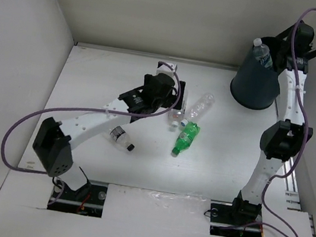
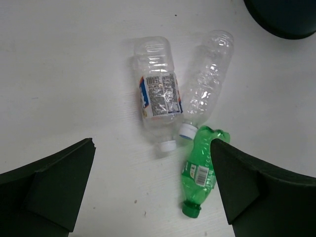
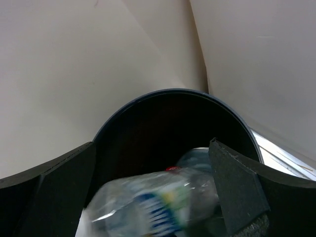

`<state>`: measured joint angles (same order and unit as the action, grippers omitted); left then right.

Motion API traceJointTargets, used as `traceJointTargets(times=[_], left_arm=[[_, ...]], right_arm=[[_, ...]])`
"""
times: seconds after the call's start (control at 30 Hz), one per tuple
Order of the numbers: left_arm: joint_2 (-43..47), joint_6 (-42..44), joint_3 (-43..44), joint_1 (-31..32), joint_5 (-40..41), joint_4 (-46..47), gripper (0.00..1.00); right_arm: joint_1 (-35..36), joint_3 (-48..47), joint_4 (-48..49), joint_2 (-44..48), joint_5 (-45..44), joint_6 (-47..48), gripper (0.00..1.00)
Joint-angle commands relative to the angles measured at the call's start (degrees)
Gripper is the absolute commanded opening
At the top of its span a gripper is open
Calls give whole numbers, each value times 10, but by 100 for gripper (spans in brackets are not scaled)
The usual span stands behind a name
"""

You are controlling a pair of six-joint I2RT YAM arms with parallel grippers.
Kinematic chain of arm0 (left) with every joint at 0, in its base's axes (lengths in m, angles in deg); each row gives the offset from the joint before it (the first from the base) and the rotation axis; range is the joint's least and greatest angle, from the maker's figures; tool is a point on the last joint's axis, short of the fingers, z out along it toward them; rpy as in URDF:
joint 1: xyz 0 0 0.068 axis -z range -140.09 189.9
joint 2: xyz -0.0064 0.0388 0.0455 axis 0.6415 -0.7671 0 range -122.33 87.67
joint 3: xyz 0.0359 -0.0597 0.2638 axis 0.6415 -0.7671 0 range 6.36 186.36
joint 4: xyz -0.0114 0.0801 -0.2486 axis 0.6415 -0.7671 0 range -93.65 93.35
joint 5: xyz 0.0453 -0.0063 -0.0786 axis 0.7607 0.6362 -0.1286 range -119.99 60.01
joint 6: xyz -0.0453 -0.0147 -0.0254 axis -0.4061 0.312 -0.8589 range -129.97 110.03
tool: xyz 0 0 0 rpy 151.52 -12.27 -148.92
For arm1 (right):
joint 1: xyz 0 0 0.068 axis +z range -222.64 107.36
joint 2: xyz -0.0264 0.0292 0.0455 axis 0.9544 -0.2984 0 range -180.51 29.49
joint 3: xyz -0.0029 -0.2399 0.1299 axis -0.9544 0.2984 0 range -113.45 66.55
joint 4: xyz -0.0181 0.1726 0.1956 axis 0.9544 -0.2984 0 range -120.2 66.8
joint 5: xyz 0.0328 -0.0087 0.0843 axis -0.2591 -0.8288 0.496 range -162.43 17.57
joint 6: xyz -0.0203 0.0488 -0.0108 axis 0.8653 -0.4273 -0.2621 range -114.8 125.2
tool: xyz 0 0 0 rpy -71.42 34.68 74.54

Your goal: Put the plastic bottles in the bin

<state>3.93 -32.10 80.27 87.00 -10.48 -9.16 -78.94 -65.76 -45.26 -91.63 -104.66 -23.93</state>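
The dark bin [image 1: 253,80] stands at the back right. My right gripper [image 1: 281,53] hangs open over its mouth [image 3: 173,106]. A clear bottle with a blue label [image 3: 153,205], white-capped in the top view [image 1: 262,53], is blurred between the open fingers. Another bottle with a red cap [image 3: 172,169] lies inside the bin. My left gripper [image 1: 170,99] is open and empty above three bottles lying on the table: a labelled clear one [image 2: 157,96], a plain clear one [image 2: 207,81] and a green one [image 2: 201,170]. A black-capped clear bottle [image 1: 121,137] lies beside the left arm.
White walls close the table at the back and left [image 1: 31,44]. A metal rail [image 1: 291,188] runs along the right edge. The right arm [image 1: 284,138] stands just right of the bin.
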Motion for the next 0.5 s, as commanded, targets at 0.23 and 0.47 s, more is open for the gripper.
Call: traceJointTargets(times=[0.23, 0.47], left_arm=[[-211, 15, 197, -29, -36, -29, 100], [-374, 15, 357, -75, -55, -95, 100]], right_arm=[[48, -25, -78, 98, -13, -2, 99], [104, 447, 43, 395, 120, -54, 99]])
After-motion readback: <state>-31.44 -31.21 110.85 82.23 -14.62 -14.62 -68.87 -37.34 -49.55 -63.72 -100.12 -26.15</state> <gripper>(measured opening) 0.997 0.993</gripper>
